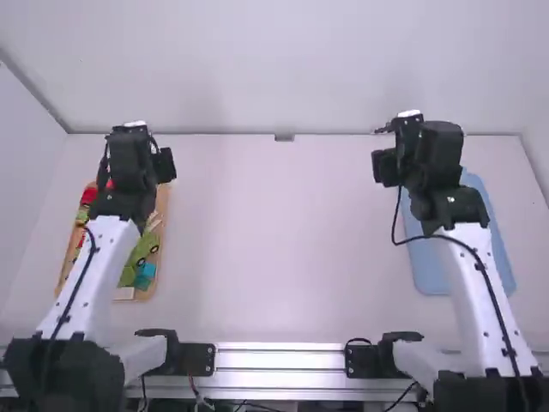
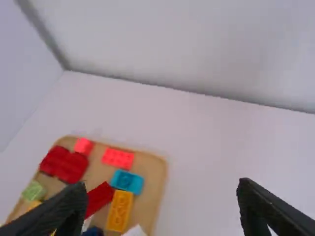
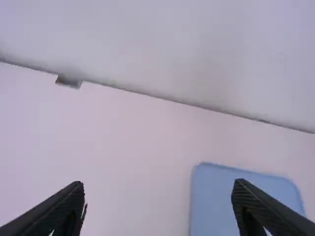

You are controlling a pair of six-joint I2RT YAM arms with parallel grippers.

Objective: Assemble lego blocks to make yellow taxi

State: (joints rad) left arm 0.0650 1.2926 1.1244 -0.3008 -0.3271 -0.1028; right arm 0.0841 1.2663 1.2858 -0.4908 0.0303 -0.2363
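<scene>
We find the left gripper (image 1: 130, 163) raised over the far part of a tan tray (image 1: 163, 202) on the left side of the white table (image 1: 274, 240). In its wrist view its two fingers stand wide apart, gripping nothing. We find the right gripper (image 1: 416, 154) raised near the far left corner of a pale blue tray (image 1: 433, 270) on the table's right side; its fingers likewise stand well apart with nothing held.

The lego blocks lie loose in the tan tray. In the left wrist view we record, at the tray's far end, a dark red piece (image 2: 64, 163), a small bright red block (image 2: 83, 146) beside it and a red studded brick (image 2: 118, 158). Nearer the robot lie a blue brick (image 2: 127, 181), a yellow brick (image 2: 119, 210) just beside it and a long dark red brick (image 2: 100, 197) on the yellow one's left. A light green block (image 2: 33, 191) sits by the tray's left edge.

In the high view we note a green piece (image 1: 141, 249) farther down the tray, which appears to carry a dark wheel. Beside it, towards the robot, is a turquoise block (image 1: 146, 275), with a whitish block (image 1: 123, 293) at the tray's near end.
</scene>
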